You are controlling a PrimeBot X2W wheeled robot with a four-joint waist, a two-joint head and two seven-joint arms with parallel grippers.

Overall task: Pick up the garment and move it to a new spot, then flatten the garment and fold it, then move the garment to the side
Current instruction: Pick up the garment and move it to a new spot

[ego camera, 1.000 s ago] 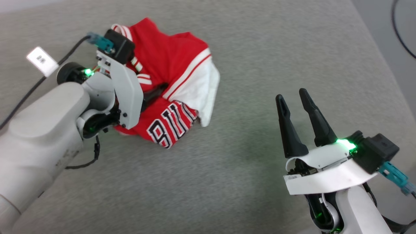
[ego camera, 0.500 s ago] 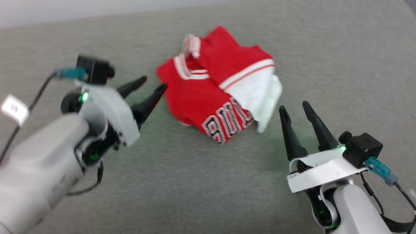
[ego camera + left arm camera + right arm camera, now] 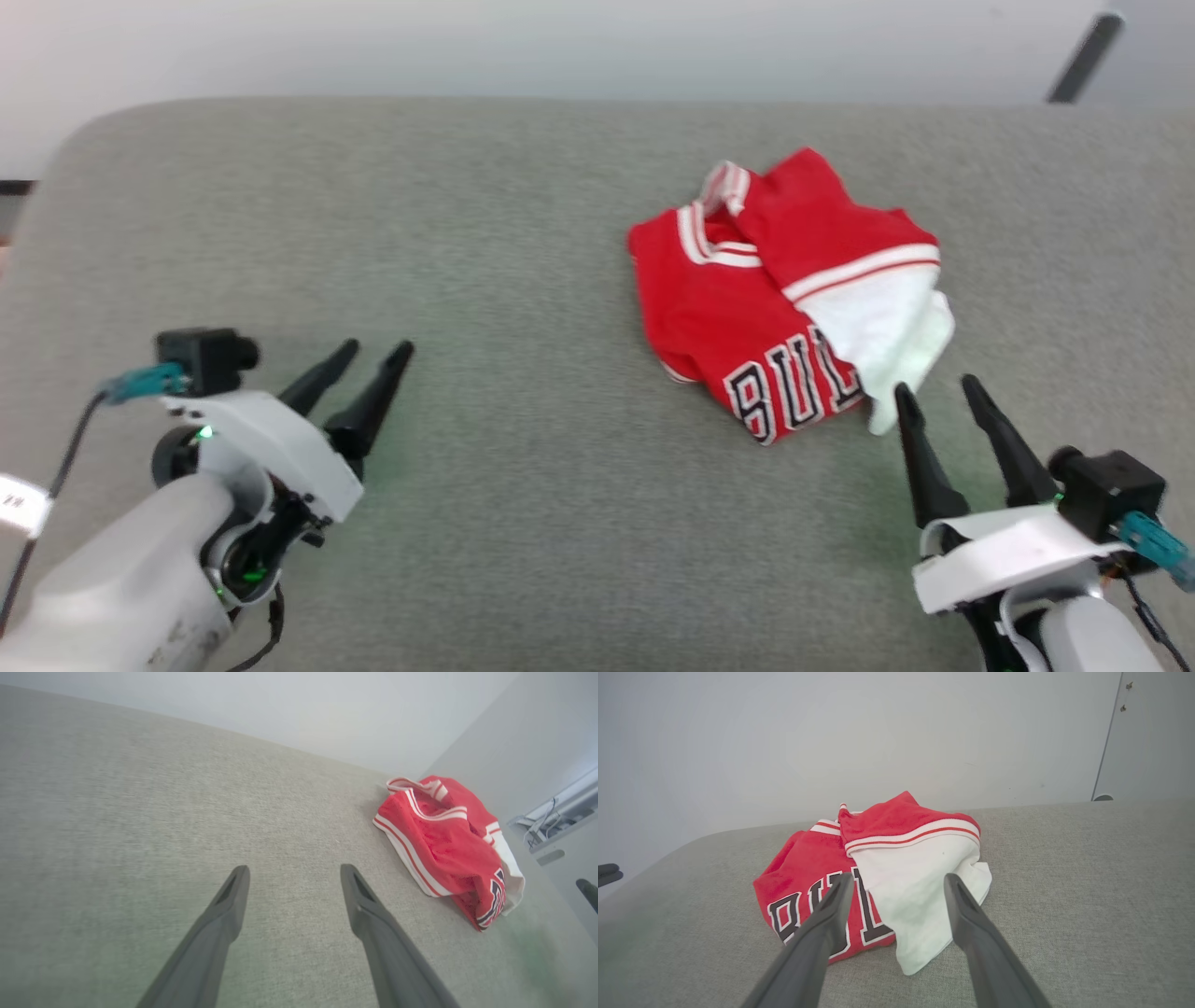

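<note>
Across the wide grey surface [image 3: 523, 233] before us, we saw the garment [image 3: 747, 299] lying in a rumpled heap toward the far right. Its red front faced up with part of the black lettering showing, and a white sleeve [image 3: 887, 317] was folded over its right side. Our left gripper [image 3: 378, 347] hung at the near left, well apart from the garment, its two dark fingers [image 3: 373, 401] spread wide with nothing between them. Our right gripper [image 3: 936, 385] stood at the near right, jaws likewise wide and empty, just beside the sleeve's lower edge; whether it touched the cloth we could not tell.
</note>
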